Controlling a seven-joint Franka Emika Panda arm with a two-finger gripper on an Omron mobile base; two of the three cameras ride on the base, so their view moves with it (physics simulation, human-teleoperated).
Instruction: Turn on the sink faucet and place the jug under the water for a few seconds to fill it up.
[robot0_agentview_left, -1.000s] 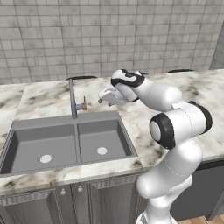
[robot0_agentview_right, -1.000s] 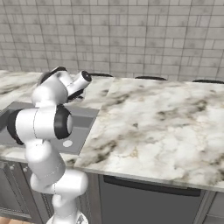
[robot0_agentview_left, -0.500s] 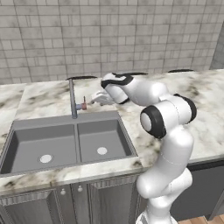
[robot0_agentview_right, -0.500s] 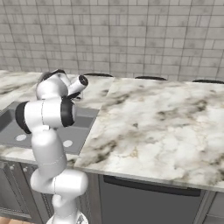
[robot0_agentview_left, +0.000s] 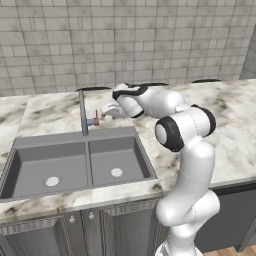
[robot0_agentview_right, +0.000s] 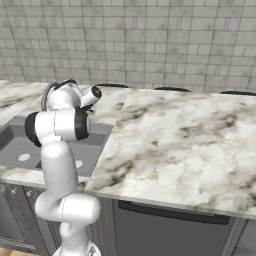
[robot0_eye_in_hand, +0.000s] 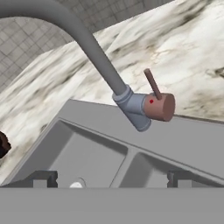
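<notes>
So our gripper (robot0_agentview_left: 106, 111) sits right beside the sink faucet (robot0_agentview_left: 82, 112), jaws parted with nothing between them, lined up on its one small side lever (robot0_eye_in_hand: 153, 85), which we reckon needs flipping first since no water runs. The sink (robot0_agentview_left: 30, 162) has two basins, one drain each, on the marble counter (robot0_agentview_right: 170, 135). The jug? We can't spot it for sure.

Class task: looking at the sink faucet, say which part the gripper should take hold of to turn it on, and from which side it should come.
Grip the thin lever sticking up from the reddish knob on the side of the sink faucet. Approach from the knob side, where the gripper is, fingers straddling the stick: the slim rod probably fits between them, unlike the broad knob.
</notes>
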